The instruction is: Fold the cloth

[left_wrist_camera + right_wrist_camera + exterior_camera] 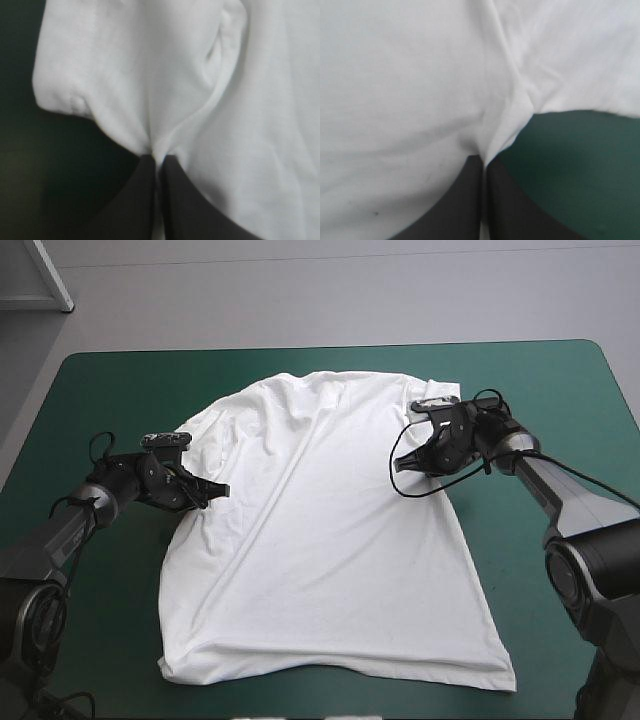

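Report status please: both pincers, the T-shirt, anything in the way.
Left pincer shut on the T-shirt at its side edge. Right pincer shut on the opposite edge. T-shirt spread flat, wrinkled. No obstacle in sight.

This is looking like a robotics lab. The left gripper (222, 488) and the right gripper (398, 462) are reaching over a table (560, 390) wearing a teal-green cover, with bare grey floor (300, 290) lying beyond.
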You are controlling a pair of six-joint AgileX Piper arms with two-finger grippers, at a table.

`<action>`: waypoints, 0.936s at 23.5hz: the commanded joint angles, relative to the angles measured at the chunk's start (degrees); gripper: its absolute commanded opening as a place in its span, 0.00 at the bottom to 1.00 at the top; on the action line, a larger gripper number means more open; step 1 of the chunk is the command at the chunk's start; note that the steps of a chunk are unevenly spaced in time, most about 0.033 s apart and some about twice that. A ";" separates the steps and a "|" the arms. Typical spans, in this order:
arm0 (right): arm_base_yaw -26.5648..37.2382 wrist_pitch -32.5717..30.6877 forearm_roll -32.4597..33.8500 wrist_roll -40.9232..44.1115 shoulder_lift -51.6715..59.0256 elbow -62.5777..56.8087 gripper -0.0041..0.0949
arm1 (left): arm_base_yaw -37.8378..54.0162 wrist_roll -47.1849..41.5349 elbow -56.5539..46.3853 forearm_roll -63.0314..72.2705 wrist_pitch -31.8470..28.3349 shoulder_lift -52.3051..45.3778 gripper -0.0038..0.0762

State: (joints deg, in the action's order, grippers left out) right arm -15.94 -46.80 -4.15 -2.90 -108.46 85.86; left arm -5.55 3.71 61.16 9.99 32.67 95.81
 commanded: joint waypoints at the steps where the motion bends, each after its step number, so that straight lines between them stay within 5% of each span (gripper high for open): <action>1: -0.04 1.39 1.76 0.11 8.81 5.16 0.03 | -0.43 -0.77 6.62 0.63 2.24 -6.32 0.04; 14: -0.04 -8.28 19.33 6.09 23.43 25.67 0.03 | -0.43 -1.03 46.41 -11.77 21.91 -13.24 0.04; 18: -0.04 -10.37 19.46 6.09 27.04 31.31 0.03 | -0.43 0.31 59.27 -12.72 25.05 -13.24 0.04; 22: -0.14 -13.05 12.02 1.67 28.46 34.83 0.03 | -0.43 3.79 65.73 -12.46 26.01 -13.24 0.04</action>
State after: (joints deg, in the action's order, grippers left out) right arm -15.94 -62.98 10.11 1.45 -82.03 118.13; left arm -5.77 6.16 124.07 -1.95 62.38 84.50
